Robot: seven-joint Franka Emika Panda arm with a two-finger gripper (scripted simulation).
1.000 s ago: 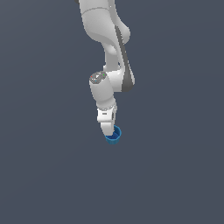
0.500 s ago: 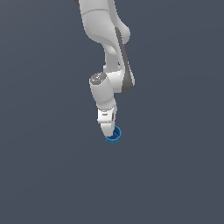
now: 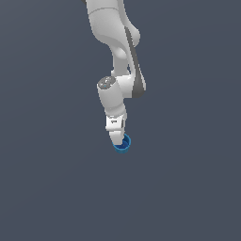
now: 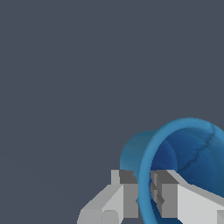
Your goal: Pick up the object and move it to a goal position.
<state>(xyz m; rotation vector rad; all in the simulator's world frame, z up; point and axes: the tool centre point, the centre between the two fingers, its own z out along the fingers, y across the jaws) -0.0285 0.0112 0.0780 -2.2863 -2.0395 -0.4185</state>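
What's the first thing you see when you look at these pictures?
The small bright-blue round cup stands out against the plain dark grey floor. The white robot arm reaches down from the top of the exterior view, and its tool grips the cup's rim, one finger outside the wall and one inside.

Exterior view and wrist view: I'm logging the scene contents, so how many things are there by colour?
Blue: 1, the cup, its rim between the jaws of the gripper
White: 1, the robot arm
Total: 2
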